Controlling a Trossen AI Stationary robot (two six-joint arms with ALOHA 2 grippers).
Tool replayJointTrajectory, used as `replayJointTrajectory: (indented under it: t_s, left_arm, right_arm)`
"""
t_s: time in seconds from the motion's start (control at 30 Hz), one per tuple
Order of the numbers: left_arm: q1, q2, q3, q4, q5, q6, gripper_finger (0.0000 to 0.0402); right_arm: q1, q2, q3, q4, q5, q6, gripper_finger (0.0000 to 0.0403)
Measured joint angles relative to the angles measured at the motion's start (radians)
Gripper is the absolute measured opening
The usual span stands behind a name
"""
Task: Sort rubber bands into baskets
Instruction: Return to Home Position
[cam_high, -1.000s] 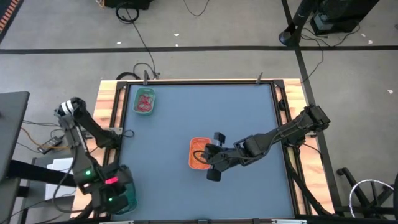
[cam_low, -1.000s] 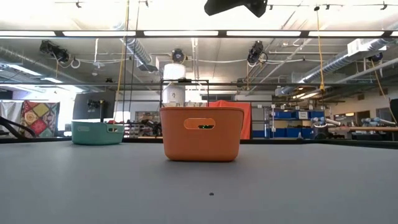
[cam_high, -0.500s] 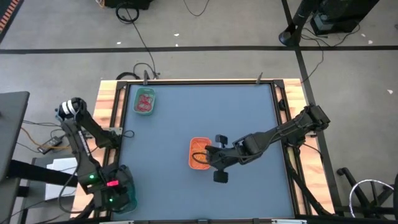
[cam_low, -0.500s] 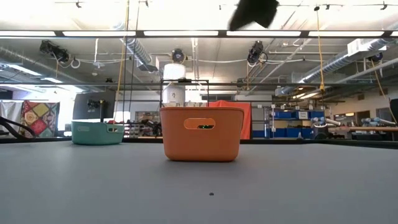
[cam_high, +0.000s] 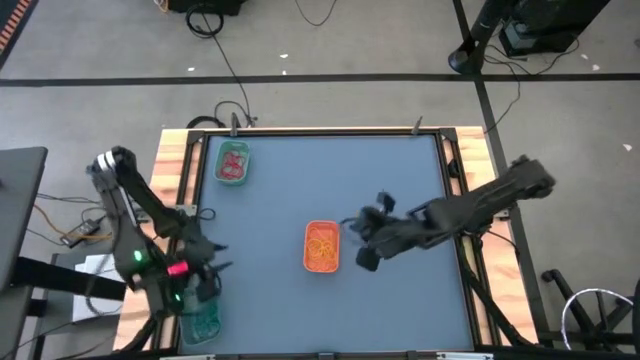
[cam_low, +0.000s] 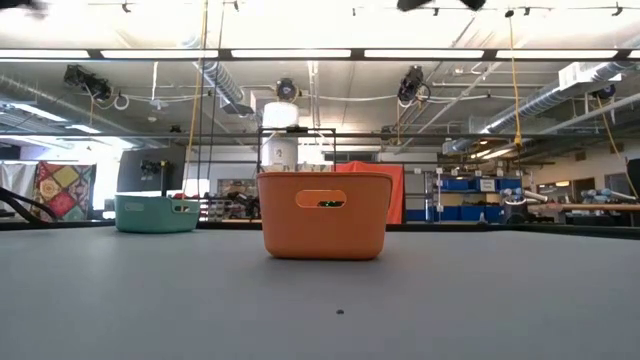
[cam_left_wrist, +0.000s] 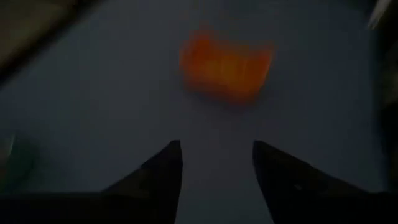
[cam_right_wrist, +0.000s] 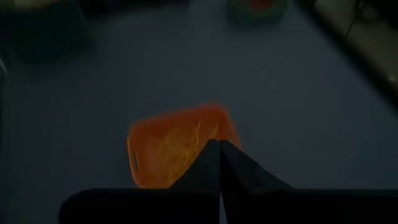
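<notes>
The orange basket (cam_high: 321, 247) stands at the middle of the table and holds orange-yellow rubber bands (cam_right_wrist: 177, 146). A green basket (cam_high: 232, 164) with red bands stands at the far left. A teal basket (cam_high: 203, 322) stands at the near left edge, partly under my left arm. My right gripper (cam_high: 352, 232) hovers shut just right of the orange basket, with nothing between its fingers (cam_right_wrist: 219, 149). My left gripper (cam_left_wrist: 217, 158) is open and empty. It hovers above the table's near left (cam_high: 215, 262), pointing toward the orange basket (cam_left_wrist: 227, 62).
The blue-grey tabletop (cam_high: 400, 170) has wooden borders at its left and right edges. Black cables (cam_high: 225, 115) lie beyond the far edge. In the low view the orange basket (cam_low: 325, 215) stands in front and the green basket (cam_low: 157, 212) farther back at left.
My right gripper has drawn back from above the orange basket toward the table's right edge and has risen. My left gripper has come up from over the teal basket and moved toward the table's far edge.
</notes>
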Motion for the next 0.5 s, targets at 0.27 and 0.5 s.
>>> replayJointTrajectory:
  t_s: [0.27,0.5]
  left_arm:
    - [0.054,-0.362,-0.113,0.196,-0.193,0.376,0.0167]
    - [0.177,-0.619,-0.321,0.527,-0.133,0.757,0.0153]
  right_arm:
    - [0.065,-0.363,-0.186,0.068,0.124,-0.03,0.0003]
    - [0.097,-0.669,-0.414,0.245,0.119,-0.11,0.0002]
